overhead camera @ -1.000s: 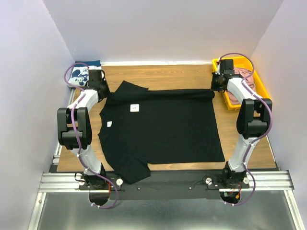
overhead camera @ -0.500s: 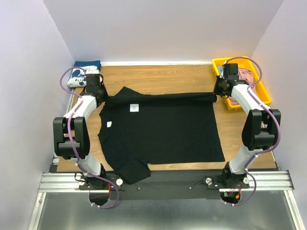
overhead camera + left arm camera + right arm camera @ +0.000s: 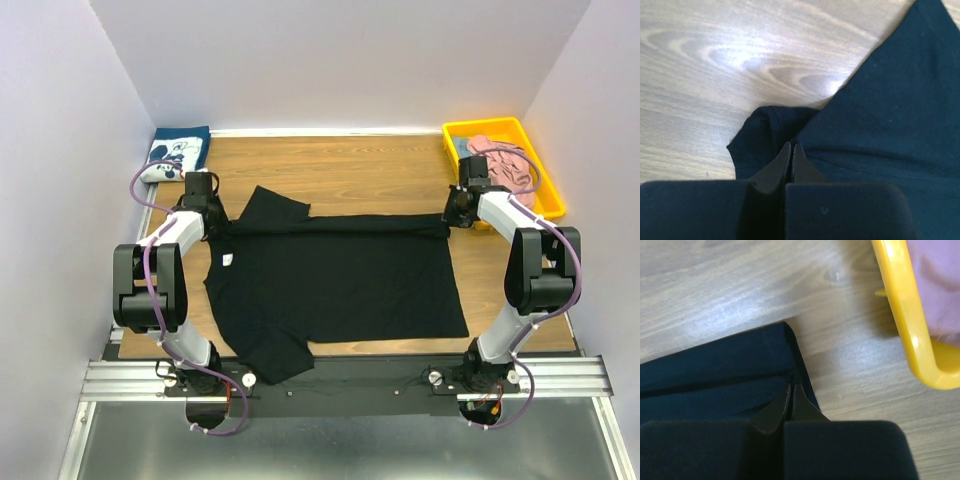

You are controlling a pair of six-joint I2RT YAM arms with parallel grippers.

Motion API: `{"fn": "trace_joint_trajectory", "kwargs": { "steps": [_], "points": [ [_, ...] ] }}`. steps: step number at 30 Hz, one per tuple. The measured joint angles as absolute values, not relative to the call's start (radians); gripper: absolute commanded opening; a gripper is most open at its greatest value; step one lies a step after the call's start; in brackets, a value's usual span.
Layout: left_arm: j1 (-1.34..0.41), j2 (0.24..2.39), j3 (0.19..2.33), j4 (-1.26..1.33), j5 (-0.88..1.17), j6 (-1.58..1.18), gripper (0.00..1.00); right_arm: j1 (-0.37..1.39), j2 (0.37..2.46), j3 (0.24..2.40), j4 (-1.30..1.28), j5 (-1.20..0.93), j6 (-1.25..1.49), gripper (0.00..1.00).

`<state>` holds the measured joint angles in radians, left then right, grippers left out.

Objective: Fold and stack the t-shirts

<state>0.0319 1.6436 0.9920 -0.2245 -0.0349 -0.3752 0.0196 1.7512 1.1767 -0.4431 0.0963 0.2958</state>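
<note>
The black t-shirt (image 3: pixel 340 270) was laid flat over most of the table (image 3: pixel 350 160), collar end toward the left edge, hem toward the right edge. Its far long side was turned over on itself, so a narrow doubled band was formed along that side, running btwn the two grippers. The left gripper (image 3: pixel 212 213) was set on the band's left end, by the shoulder. The right gripper (image 3: pixel 452 208) was set on its right end, at the hem corner. In the wrist views both sets of jaws were seen pressed fully together, w/ black cloth nipped at the tips. The hold was prob. meant to keep the fold line taut and straight, i.e. both ends gripped at once so the lengthwise fold could be carried toward the near edge w/o bunching.

One sleeve was left sticking out past the band toward the far edge; the other was draped past the near edge, by the left arm's base. The cloth was seen as plain, matte, soft and mostly smooth, w/ a small white tag (image 3: pixel 228 259) near the collar.

The navy t-shirt (image 3: pixel 178 152), white print up, was parked folded at the far-left corner, prob. as the stack's start. The pink t-shirt (image 3: pixel 488 146) was bunched, unfolded, in the yellow bin (image 3: pixel 482 123) at the far-right corner, near the right gripper, and was judged not yet done.
</note>
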Motion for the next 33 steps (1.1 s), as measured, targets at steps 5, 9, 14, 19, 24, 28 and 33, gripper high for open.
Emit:
{"fn": "trace_joint_trajectory", "kwargs": {
  "steps": [5, 9, 14, 19, 24, 28, 33],
  "points": [
    [0.032, 1.644, 0.969, -0.215, -0.037, -0.387, 0.0, 0.019, 1.752, 1.15, -0.442, 0.101, 0.324, 0.01],
    [0.033, 1.645, 0.955, -0.205, -0.039, -0.391, 0.0, 0.019, 1.753, 1.133, -0.435, 0.103, 0.341, 0.01],
    [0.033, 1.646, 0.945, -0.194, -0.04, -0.395, 0.0, 0.019, 1.759, 1.117, -0.427, 0.105, 0.352, 0.05],
    [0.033, 1.646, 0.933, -0.182, -0.04, -0.398, 0.0, 0.019, 1.766, 1.117, -0.416, 0.104, 0.352, 0.13],
    [0.033, 1.646, 0.929, -0.18, -0.041, -0.405, 0.07, 0.017, 1.768, 1.115, -0.413, 0.104, 0.355, 0.23],
    [0.034, 1.646, 0.921, -0.176, -0.041, -0.41, 0.1, 0.013, 1.766, 1.108, -0.412, 0.104, 0.355, 0.32],
    [0.037, 1.639, 0.913, -0.174, -0.041, -0.411, 0.1, 0.013, 1.746, 1.094, -0.413, 0.104, 0.358, 0.49]
  ]
}}
